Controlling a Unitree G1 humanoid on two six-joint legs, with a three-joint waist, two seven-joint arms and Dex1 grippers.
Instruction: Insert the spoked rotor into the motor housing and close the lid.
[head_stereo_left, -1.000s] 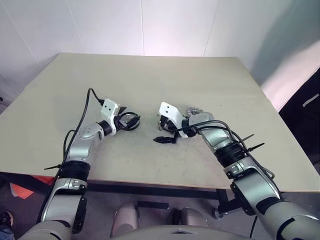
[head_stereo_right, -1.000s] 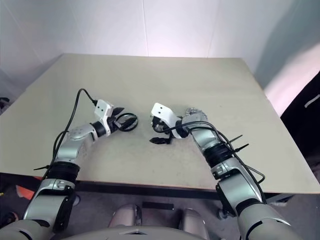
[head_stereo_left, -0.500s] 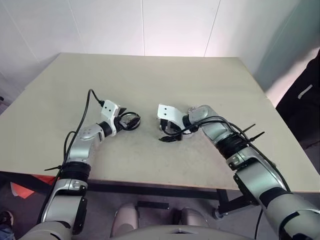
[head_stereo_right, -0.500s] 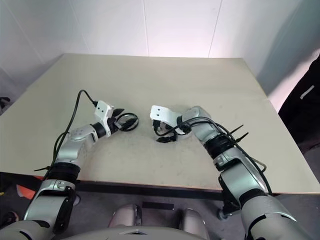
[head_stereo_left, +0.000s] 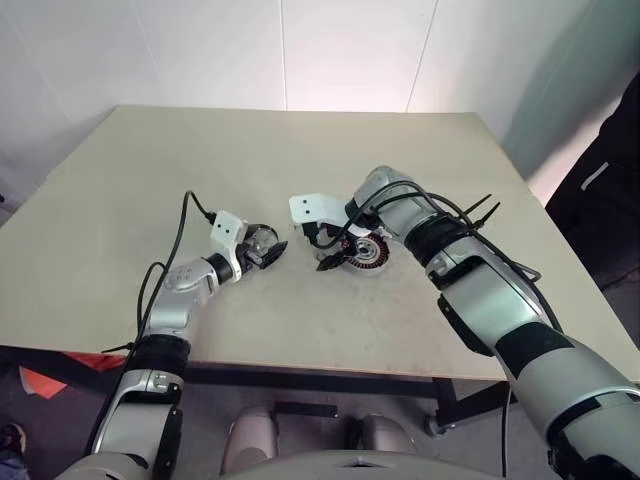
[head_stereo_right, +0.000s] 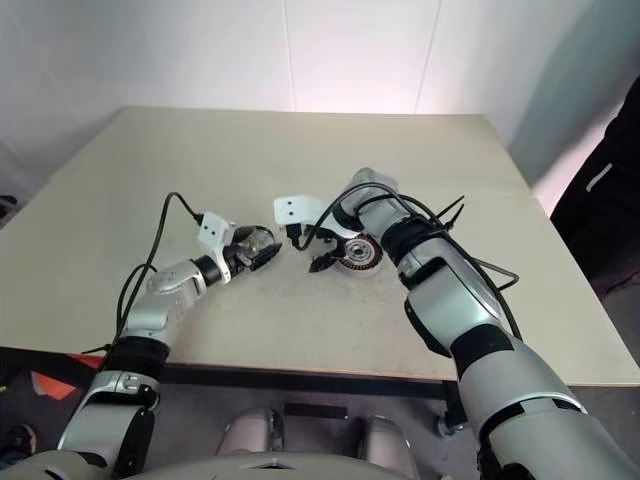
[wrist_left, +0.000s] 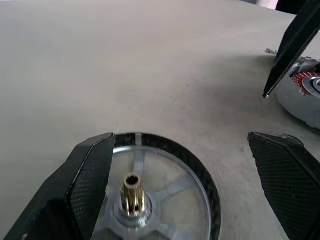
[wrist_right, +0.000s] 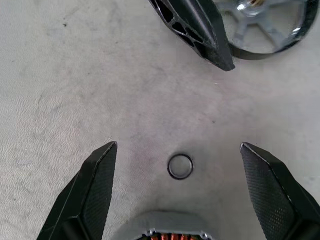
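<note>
Beige counter (head_stereo_left: 420, 330), both arms over its middle.

Head views: motor housing (head_stereo_left: 362, 254) lies flat on the counter, under and just right of my right claw (head_stereo_left: 322, 252). Silver-grey puck, ring of copper-orange windings, dark centre. Left claw (head_stereo_left: 268, 250) sits close to the left of it, with the spoked rotor (head_stereo_right: 258, 245) at its fingers. Detail of the rotor is too small to read from up here.

Left wrist view gives the rotor properly (wrist_left: 150, 187): black outer ring, slim grey spokes, small brass toothed hub standing up in the middle, flat on the counter. One finger overlaps its rim; the other stands well off to the side. Left claw wide, I can't see it gripping. Edge of the housing shows beyond one right-claw fingertip.

Right wrist view adds a tiny metal washer ring (wrist_right: 180, 166) on the counter between the right claw's fingers, just beside the housing rim (wrist_right: 167, 230). Right claw wide, empty.
</note>
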